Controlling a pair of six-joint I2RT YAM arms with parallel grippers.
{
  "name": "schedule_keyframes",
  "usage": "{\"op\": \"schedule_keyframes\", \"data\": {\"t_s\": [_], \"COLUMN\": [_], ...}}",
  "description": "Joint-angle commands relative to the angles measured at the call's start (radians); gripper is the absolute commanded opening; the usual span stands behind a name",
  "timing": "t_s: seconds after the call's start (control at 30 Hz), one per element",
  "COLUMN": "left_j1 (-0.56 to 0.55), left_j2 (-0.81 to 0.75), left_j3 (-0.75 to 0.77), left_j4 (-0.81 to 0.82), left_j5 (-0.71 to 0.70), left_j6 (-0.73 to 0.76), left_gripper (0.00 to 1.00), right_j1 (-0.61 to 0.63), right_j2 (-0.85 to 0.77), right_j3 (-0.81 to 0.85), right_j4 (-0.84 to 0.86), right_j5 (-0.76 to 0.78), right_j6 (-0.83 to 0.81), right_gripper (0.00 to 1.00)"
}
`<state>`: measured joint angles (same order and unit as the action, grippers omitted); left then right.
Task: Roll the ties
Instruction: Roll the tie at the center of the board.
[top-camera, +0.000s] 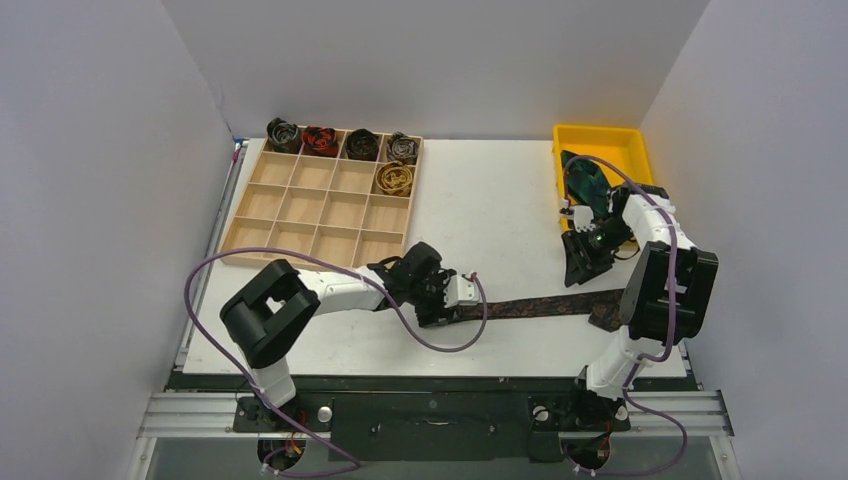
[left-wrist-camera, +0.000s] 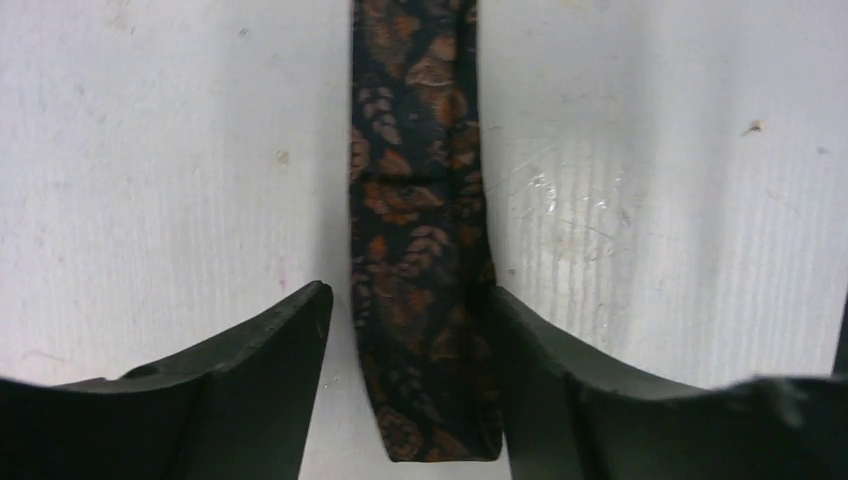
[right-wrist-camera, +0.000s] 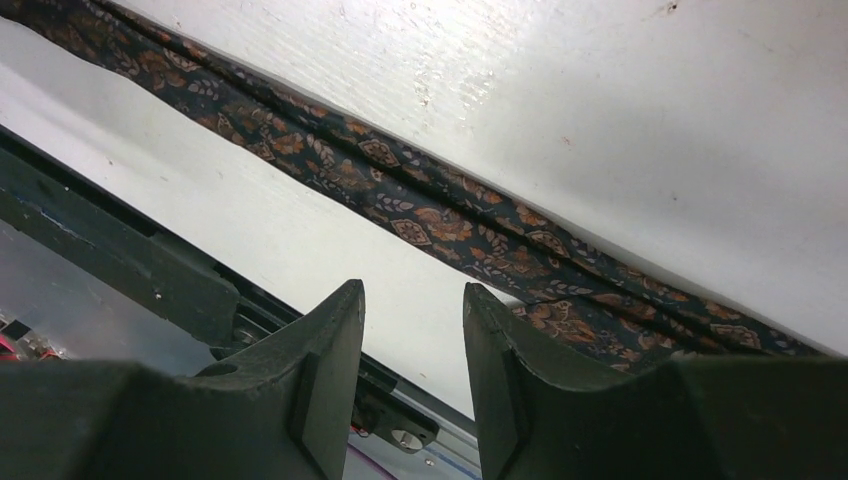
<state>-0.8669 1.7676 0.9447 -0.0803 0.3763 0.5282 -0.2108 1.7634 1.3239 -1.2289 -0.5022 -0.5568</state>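
While tray (top-camera: 300, 207) holds five coils (top-camera: 361, 145), bin (top-camera: 625, 150) holds green tie (top-camera: 585, 180).

left arm (top-camera: 340, 288), right arm (top-camera: 665, 285): black-and-white links | cables (top-camera: 187, 295): purple | fingers (left-wrist-camera: 250, 390): matte black, curved

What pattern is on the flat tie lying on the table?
The tie is near-black with orange-brown leaf-like motifs, which show best in the right wrist view.

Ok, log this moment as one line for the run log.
left gripper: open, straddling narrow end of brown tie | right gripper: open, empty, near the tie | wooden tray: five rolled ties
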Motion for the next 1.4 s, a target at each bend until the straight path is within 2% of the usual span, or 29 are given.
{"op": "schedule_keyframes", "data": {"t_s": [0.0, 0.07, 0.13, 0.23, 0.3, 0.33, 0.4, 0.47, 0.6, 0.7, 0.77, 0.9, 1.03, 1.23, 1.37], "left_j1": [-0.021, -0.022, -0.021, -0.019, -0.019, -0.02, -0.02, -0.014, 0.046, 0.111, 0.134, 0.14, 0.139, 0.14, 0.139], "left_j2": [0.038, 0.057, 0.061, 0.061, 0.055, 0.046, 0.023, -0.019, -0.146, -0.231, -0.286, -0.355, -0.351, -0.328, -0.285], "left_j3": [-0.02, -0.015, -0.019, -0.018, -0.022, -0.023, -0.027, -0.036, -0.069, -0.114, -0.171, -0.268, -0.302, -0.409, -0.425], "left_j4": [-0.016, -0.028, -0.024, -0.015, -0.007, -0.005, -0.006, 0.005, 0.05, 0.064, 0.098, 0.184, 0.218, 0.448, 0.492], "left_j5": [-0.046, -0.056, -0.063, -0.065, -0.074, -0.075, -0.073, -0.066, 0.006, 0.059, 0.092, 0.111, 0.121, 0.123, 0.139], "left_j6": [0.108, 0.131, 0.149, 0.148, 0.144, 0.142, 0.134, 0.111, -0.015, -0.126, -0.144, -0.168, -0.2, -0.233, -0.217], "left_gripper": [0.5, 0.39, 0.33, 0.3, 0.37, 0.51, 0.7, 0.78, 0.84, 0.86, 0.86, 0.84, 0.83, 0.82, 0.79], "right_j1": [-0.016, -0.018, -0.018, -0.017, -0.017, -0.016, -0.014, -0.006, 0.035, 0.103, 0.166, 0.304, 0.415, 0.56, 0.634], "right_j2": [-0.011, -0.024, -0.033, -0.034, -0.035, -0.036, -0.046, -0.066, -0.109, -0.129, -0.128, -0.098, -0.054, 0.014, 0.049], "right_j3": [-0.018, -0.026, -0.03, -0.018, -0.012, -0.009, -0.001, 0.009, 0.027, 0.006, -0.031, -0.117, -0.16, -0.228, -0.23], "right_j4": [-0.036, -0.038, -0.038, -0.048, -0.048, -0.05, -0.054, -0.055, -0.04, -0.03, -0.004, 0.118, 0.333, 0.604, 0.665], "right_j5": [-0.022, -0.03, -0.043, -0.065, -0.075, -0.08, -0.097, -0.119, -0.192, -0.248, -0.278, -0.316, -0.332, -0.338, -0.298], "right_j6": [-0.052, -0.06, -0.065, -0.067, -0.066, -0.066, -0.067, -0.067, -0.02, 0.017, 0.052, 0.163, 0.379, 0.665, 0.711], "right_gripper": [0.38, 0.38, 0.38, 0.37, 0.37, 0.37, 0.38, 0.38, 0.38, 0.37, 0.32, 0.14, 0.02, 0.0, 0.0]}}
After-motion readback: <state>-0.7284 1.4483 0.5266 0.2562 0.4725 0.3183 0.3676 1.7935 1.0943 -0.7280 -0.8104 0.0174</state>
